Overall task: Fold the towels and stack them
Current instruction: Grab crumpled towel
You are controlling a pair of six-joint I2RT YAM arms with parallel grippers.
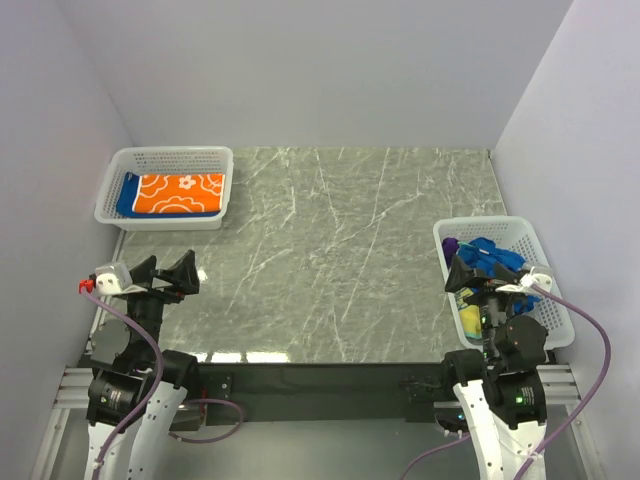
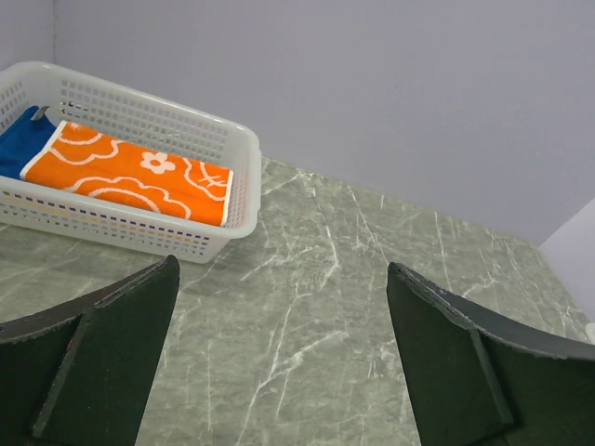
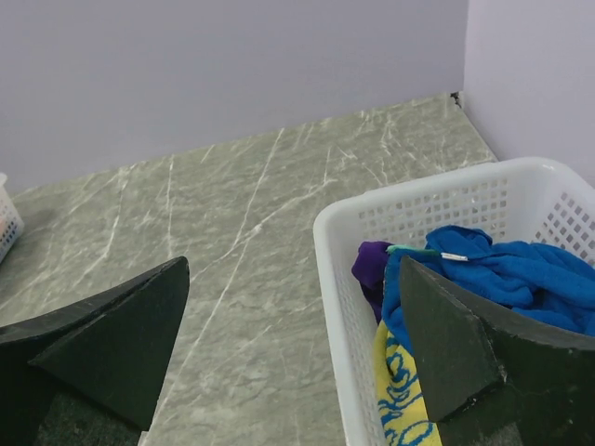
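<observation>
Desk of grey-green stone pattern with white veins [image 1: 330, 250] carries a rectangular white plastic basket with lattice walls [image 1: 175, 153] at its far-left corner. Inside lies a neatly folded orange cloth printed with white flowers [image 1: 178, 193], flat and smooth, atop a plain royal blue cloth [image 1: 126, 196] whose edge shows at the side nearest the desk's left rim. At the desk's near-right edge, a second basket of the same white lattice [image 1: 500, 222] holds a loose heap. A crumpled royal blue towel [image 3: 521, 274] of fleecy texture sits on top, and a wad of purple cloth [image 3: 370, 265] presses against the wall facing the desk's middle. A yellow cloth with a blue looping pattern [image 3: 390, 372] lies beneath. Left tool [image 2: 281, 268] hangs over the desk's near-left edge, its two dark, wedge-shaped fingers spread wide with nothing between them. Right tool [image 3: 293, 269] hangs over the desk's near-right edge, partly above the second basket, its fingers equally wide apart and gripping nothing.
</observation>
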